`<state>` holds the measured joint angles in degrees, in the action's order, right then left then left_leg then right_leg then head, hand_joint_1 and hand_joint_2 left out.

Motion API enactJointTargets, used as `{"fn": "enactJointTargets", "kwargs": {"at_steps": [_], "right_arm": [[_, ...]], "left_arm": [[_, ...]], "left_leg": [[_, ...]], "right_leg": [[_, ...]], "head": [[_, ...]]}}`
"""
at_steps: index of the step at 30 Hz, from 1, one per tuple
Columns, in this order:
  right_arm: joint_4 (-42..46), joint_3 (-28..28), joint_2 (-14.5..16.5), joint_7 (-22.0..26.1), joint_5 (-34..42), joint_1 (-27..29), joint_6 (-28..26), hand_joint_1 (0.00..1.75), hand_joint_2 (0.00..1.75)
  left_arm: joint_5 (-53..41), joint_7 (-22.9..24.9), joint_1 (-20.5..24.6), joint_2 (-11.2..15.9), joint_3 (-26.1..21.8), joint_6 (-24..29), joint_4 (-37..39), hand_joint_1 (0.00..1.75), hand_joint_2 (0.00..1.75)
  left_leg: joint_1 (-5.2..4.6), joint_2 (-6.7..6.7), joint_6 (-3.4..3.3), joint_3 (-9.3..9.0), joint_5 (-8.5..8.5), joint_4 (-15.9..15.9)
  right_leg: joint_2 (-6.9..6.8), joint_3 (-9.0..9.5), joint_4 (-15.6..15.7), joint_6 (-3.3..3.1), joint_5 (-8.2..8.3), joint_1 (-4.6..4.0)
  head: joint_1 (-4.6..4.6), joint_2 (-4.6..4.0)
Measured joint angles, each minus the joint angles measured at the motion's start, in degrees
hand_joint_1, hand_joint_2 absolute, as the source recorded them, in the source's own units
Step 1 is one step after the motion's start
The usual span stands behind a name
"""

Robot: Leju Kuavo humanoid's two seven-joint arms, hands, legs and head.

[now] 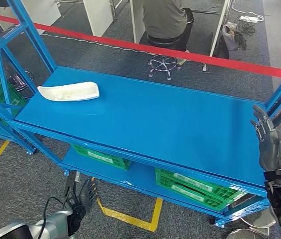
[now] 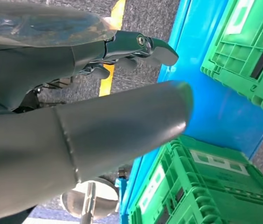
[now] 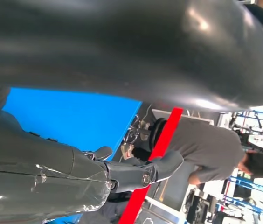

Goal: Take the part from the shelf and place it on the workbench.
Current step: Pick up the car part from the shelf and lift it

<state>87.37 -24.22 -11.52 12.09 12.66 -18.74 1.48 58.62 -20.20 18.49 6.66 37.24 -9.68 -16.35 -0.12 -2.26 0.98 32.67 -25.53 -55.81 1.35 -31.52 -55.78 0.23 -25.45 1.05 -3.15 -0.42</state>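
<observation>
The person (image 1: pixel 166 20) on the stool at the top middle of the head view is cut off above the back by the frame edge. The blue shelf (image 1: pixel 150 119) is in view to its left end, and its uprights are cut at the upper left and right edges. The green crates (image 1: pixel 195 186) on the lower level are mostly hidden under the top board. The right hand (image 1: pixel 265 137) at the right edge is partly cut off, its fingers (image 1: pixel 258 117) raised. The left hand (image 1: pixel 84 196) at the bottom left is small and dark; its fingers are open. Labels on the crates are too blurred to read.
</observation>
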Motion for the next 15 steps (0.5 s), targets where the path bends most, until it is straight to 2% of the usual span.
{"fn": "enactJointTargets", "kwargs": {"at_steps": [1, 3, 4, 5, 6, 7, 8, 9, 10, 11, 12, 14, 15], "right_arm": [[-0.01, -0.02, 0.0, -0.01, 0.01, -0.16, 0.05, 0.0, 0.0], [-0.13, -0.03, 0.0, -0.07, 0.02, -0.33, 0.16, 0.0, 0.0], [-0.25, -0.04, 0.0, -0.13, 0.05, -0.34, 0.24, 0.0, 0.0], [-0.38, -0.07, 0.0, -0.2, 0.08, -0.35, 0.31, 0.0, 0.0], [-0.5, -0.1, 0.0, -0.25, 0.11, -0.37, 0.38, 0.0, 0.0], [-0.59, -0.13, 0.0, -0.3, 0.15, -0.44, 0.44, 0.0, 0.0], [-0.66, -0.17, 0.0, -0.34, 0.17, -0.58, 0.5, 0.0, 0.0], [-0.72, -0.2, 0.0, -0.37, 0.19, -0.77, 0.56, 0.0, 0.0], [-0.8, -0.23, 0.0, -0.42, 0.19, -0.95, 0.64, 0.0, 0.0], [-0.88, -0.27, 0.0, -0.47, 0.2, -1.09, 0.74, 0.0, 0.0], [-0.97, -0.32, 0.0, -0.52, 0.2, -1.15, 0.85, 0.0, 0.0], [-1.14, -0.48, -0.02, -0.58, 0.2, -1.25, 1.0, 0.0, 0.0], [-1.21, -0.58, -0.05, -0.58, 0.2, -1.35, 1.03, 0.0, 0.0]], "left_arm": [[0.0, 0.0, 0.08, 0.01, 0.0, 0.01, 0.0, 0.0, 0.0], [0.0, 0.0, 0.16, -0.05, 0.0, 0.03, 0.0, 0.0, 0.0], [0.0, 0.0, 0.09, -0.09, 0.0, 0.04, 0.0, 0.0, 0.0], [0.0, 0.0, -0.03, -0.14, 0.0, 0.04, 0.0, 0.0, 0.0], [0.01, 0.0, -0.12, -0.17, 0.0, 0.04, 0.0, 0.0, 0.0], [0.03, 0.0, -0.17, -0.18, 0.0, 0.04, 0.0, 0.0, 0.0], [0.05, 0.0, -0.14, -0.15, 0.0, 0.04, 0.0, 0.0, 0.0], [0.08, 0.0, -0.04, -0.13, 0.0, 0.04, 0.0, 0.0, 0.0], [0.09, -0.01, 0.1, -0.09, 0.0, 0.04, 0.0, 0.0, 0.0], [0.09, -0.01, 0.23, -0.06, 0.0, 0.04, 0.0, 0.0, 0.0], [0.11, -0.02, 0.3, -0.01, 0.0, 0.04, 0.0, 0.0, 0.0], [0.14, -0.03, 0.26, 0.02, 0.0, 0.04, 0.0, 0.0, 0.0], [0.15, -0.03, 0.23, -0.01, 0.0, 0.04, 0.0, 0.0, 0.0]], "left_leg": [[0.04, 0.58, 0.26, 1.45, -1.53, -2.97], [0.09, 1.58, 0.58, 6.0, -5.17, -11.72], [0.12, 1.75, 0.58, 8.14, -6.28, -15.47], [0.1, 1.81, 0.45, 9.27, -6.24, -17.09], [0.05, 1.82, 0.2, 9.11, -5.02, -16.19], [-0.08, 1.9, -0.17, 7.62, -2.85, -12.78], [-0.33, 2.28, -0.66, 5.32, -0.47, -7.91], [-0.68, 2.76, -1.04, 3.16, 1.25, -3.39], [-1.02, 3.19, -1.35, 1.64, 2.28, -0.13], [-1.29, 3.5, -1.52, 0.94, 2.57, 1.51], [-1.45, 3.42, -1.58, 0.87, 2.46, 1.82], [-1.24, 2.98, -1.88, 0.59, 2.69, 2.35], [-1.04, 2.76, -2.08, 0.27, 2.81, 2.71]], "right_leg": [[-0.31, 0.06, 0.08, -0.3, 0.0, 0.03], [-0.98, 0.03, 0.09, -0.68, -0.1, -0.2], [-1.3, 0.01, 0.08, -0.76, -0.15, -0.34], [-1.58, 0.02, 0.08, -0.83, -0.19, -0.47], [-1.83, 0.06, 0.08, -0.88, -0.23, -0.57], [-2.04, 0.14, 0.09, -0.92, -0.28, -0.65], [-2.25, 0.23, 0.11, -0.95, -0.32, -0.69], [-2.42, 0.27, 0.12, -0.9, -0.38, -0.8], [-2.59, 0.27, 0.16, -0.79, -0.43, -0.86], [-2.78, 0.25, 0.2, -0.64, -0.48, -0.9], [-3.0, 0.26, 0.27, -0.45, -0.52, -0.94], [-3.3, 0.33, 0.19, 0.06, -0.86, -0.9], [-3.05, -0.07, -0.83, 0.29, -1.64, -0.91]], "head": [[-0.25, 0.0], [-0.77, 0.0], [-0.88, 0.0], [-0.95, 0.0], [-1.0, 0.0], [-1.05, 0.0], [-1.08, 0.0], [-1.07, 0.0], [-1.11, 0.0], [-1.14, 0.0], [-1.14, 0.0], [-1.12, 0.0], [-1.01, 0.0]]}}
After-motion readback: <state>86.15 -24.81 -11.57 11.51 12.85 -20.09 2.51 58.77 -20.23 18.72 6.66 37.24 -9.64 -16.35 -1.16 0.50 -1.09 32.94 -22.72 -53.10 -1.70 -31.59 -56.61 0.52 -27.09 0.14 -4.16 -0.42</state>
